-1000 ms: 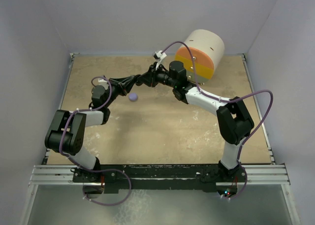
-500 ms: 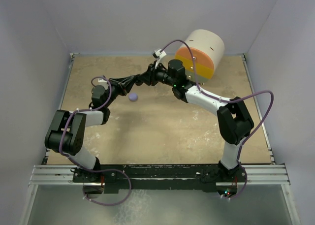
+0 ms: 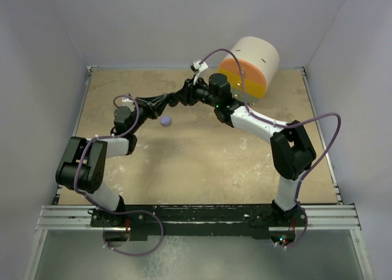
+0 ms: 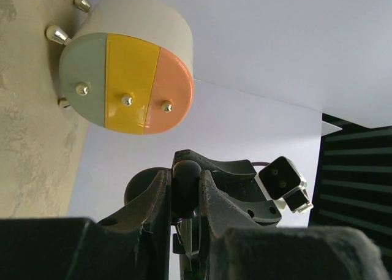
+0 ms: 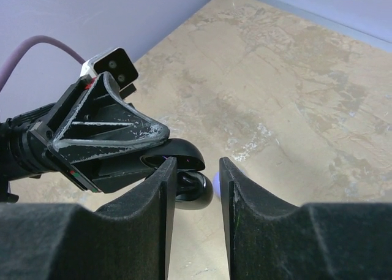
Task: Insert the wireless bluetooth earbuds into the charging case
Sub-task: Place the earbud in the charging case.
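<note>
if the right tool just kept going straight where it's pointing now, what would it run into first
Most likely the black charging case gripped in the left tool. It seems to sit right at the open fingertips of the right tool, though depth is hard to judge in the wrist view.

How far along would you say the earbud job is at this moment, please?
Done: the left gripper is shut on the glossy black charging case, held above the tan table. In hand: the right gripper, jaws apart, sits at the case; whether an earbud sits inside is hidden. Left: a small lavender piece, too small to identify, lies alone on the table.
</note>
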